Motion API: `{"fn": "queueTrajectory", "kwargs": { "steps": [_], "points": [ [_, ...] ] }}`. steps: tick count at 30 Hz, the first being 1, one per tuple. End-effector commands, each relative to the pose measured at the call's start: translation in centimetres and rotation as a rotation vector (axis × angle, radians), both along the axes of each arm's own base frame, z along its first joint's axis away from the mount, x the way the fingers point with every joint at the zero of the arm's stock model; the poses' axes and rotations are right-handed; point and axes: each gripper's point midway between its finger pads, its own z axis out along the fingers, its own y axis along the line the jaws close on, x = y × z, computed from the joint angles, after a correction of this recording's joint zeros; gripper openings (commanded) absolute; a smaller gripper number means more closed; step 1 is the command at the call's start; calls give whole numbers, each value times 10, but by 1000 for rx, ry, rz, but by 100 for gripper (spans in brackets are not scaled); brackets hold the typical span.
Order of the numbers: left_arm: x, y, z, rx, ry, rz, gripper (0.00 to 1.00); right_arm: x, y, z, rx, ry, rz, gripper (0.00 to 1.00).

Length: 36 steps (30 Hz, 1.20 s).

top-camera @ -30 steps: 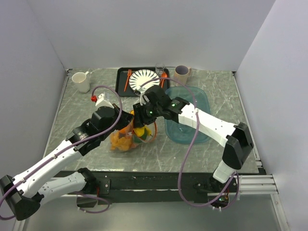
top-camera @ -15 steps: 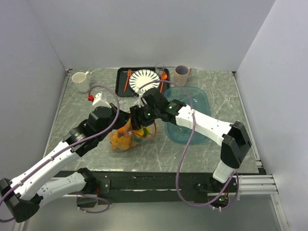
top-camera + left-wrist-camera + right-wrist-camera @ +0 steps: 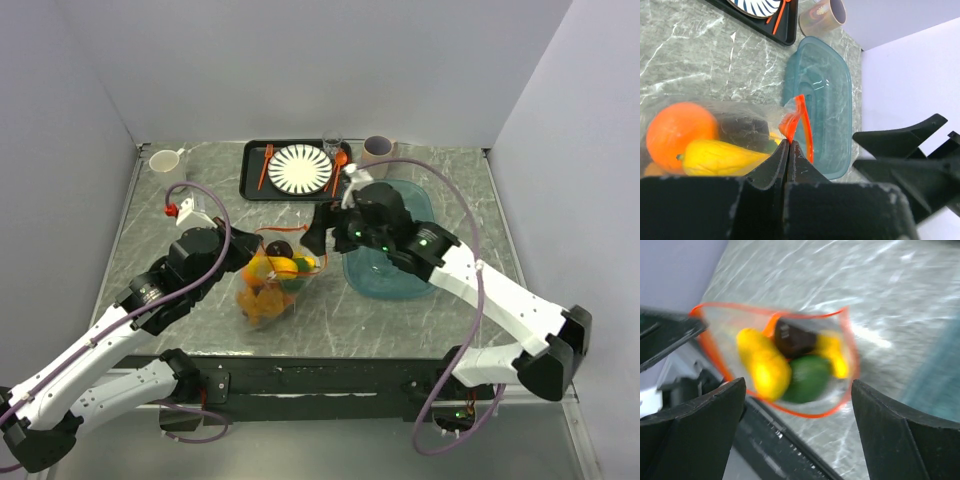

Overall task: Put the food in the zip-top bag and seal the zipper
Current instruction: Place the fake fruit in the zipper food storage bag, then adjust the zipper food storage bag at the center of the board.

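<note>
The zipper (image 3: 801, 117) of the zip-top bag (image 3: 268, 295) is being pinched at one corner by the left gripper (image 3: 788, 145), which is clenched on the orange-red strip. The bag is being propped on the tabletop (image 3: 330, 320) near the teal tub (image 3: 400, 278). The food (image 3: 790, 362) (orange, yellow, dark purple and green pieces) is being contained inside, the mouth gaping. The right gripper (image 3: 799, 382) is being held released above that mouth, grasping nothing. Sealing is being put at risk. With one corner anchored, the limp film could be dragged or folded, the strip's halves misaligned, and pieces bulging near the rim caught in the seal.
</note>
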Motion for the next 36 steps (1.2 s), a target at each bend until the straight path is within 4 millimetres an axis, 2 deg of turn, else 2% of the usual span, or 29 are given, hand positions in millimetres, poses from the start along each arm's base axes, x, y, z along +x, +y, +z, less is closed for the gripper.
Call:
{"fn": "queueTrajectory", "kwargs": {
  "steps": [1, 3, 9, 11, 12, 15, 17, 19, 21, 24, 26, 29, 32, 33, 34, 35, 36],
  "points": [
    [4, 0, 29, -85, -75, 20, 2, 21, -29, -21, -52, 29, -156, 88],
    [4, -1, 28, -82, -74, 18, 2, 23, -31, -33, -89, 67, -178, 83],
    [5, -2, 29, -76, -71, 14, 2, 15, -17, -66, -113, 180, -122, 77],
    [5, -2, 28, -76, -71, 14, 2, 13, -15, -75, -113, 215, -125, 74],
    [4, -2, 28, -75, -72, 12, 2, 13, -18, -85, -144, 238, -138, 72],
    [5, -4, 28, -74, -70, 6, 2, 11, -15, -98, -168, 266, -113, 57],
    [5, -5, 27, -72, -67, 6, 2, 11, -16, -100, -175, 276, -120, 40],
    [5, -5, 27, -69, -65, 4, 2, 6, -9, -95, -142, 268, -70, 39],
    [6, -5, 27, -70, -68, 5, 2, 7, -7, -91, -141, 265, -60, 18],
    [6, -6, 25, -66, -62, 4, 3, 4, 2, -77, -104, 254, -3, 0],
    [6, -5, 23, -63, -57, 6, 3, 4, 8, -64, -71, 238, 21, 0],
    [5, -3, 22, -57, -53, 14, 3, 5, 14, -33, -7, 183, 41, 0],
    [3, 9, 23, -32, -52, 50, 1, 4, 19, 14, 79, 100, 80, 0],
    [6, 19, 24, -16, -54, 104, 2, 0, 21, 29, 106, 73, 104, 0],
    [2, 26, 22, 19, -34, 115, 6, -1, 24, 47, 135, 43, 128, 0],
    [3, 21, 24, 42, -58, 76, 15, -5, 27, 53, 150, 35, 163, 0],
    [4, 12, 19, 156, -90, -42, 19, -3, 32, 55, 154, 19, 179, 0]
  ]
}}
